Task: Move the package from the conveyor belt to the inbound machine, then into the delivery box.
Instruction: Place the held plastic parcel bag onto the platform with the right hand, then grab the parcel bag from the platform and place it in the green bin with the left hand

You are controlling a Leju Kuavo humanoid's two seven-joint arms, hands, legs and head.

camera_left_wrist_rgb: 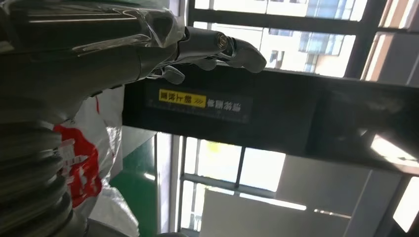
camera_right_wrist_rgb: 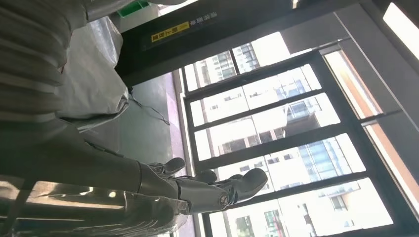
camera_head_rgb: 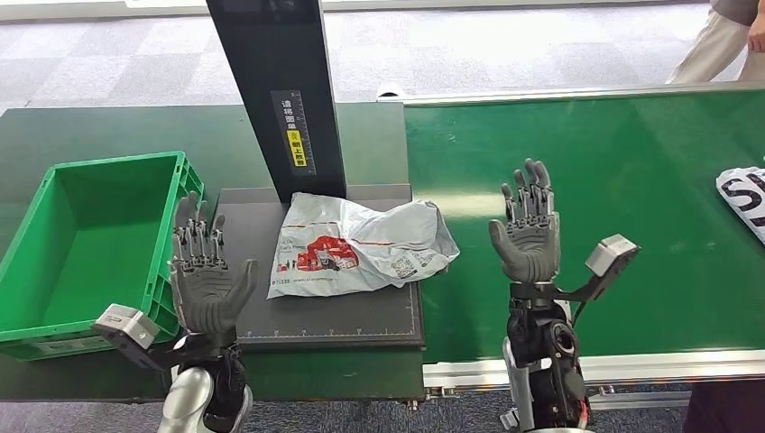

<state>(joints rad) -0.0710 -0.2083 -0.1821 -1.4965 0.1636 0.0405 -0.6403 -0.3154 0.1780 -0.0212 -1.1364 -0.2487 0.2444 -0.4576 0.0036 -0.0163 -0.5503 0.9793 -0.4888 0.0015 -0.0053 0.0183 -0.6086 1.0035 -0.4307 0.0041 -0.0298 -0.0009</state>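
Observation:
A crumpled grey plastic package with a red print lies on the dark platform of the inbound machine, its right end hanging over onto the green conveyor belt. My left hand is raised, fingers apart, just left of the platform and holds nothing. My right hand stands open over the belt, right of the package and apart from it. The left wrist view catches the package beside the left hand. In the right wrist view the package lies beyond the right hand.
An empty green delivery box sits at the left of the machine. The machine's black post rises behind the package. Another white parcel lies at the belt's right edge. A person stands at the far right.

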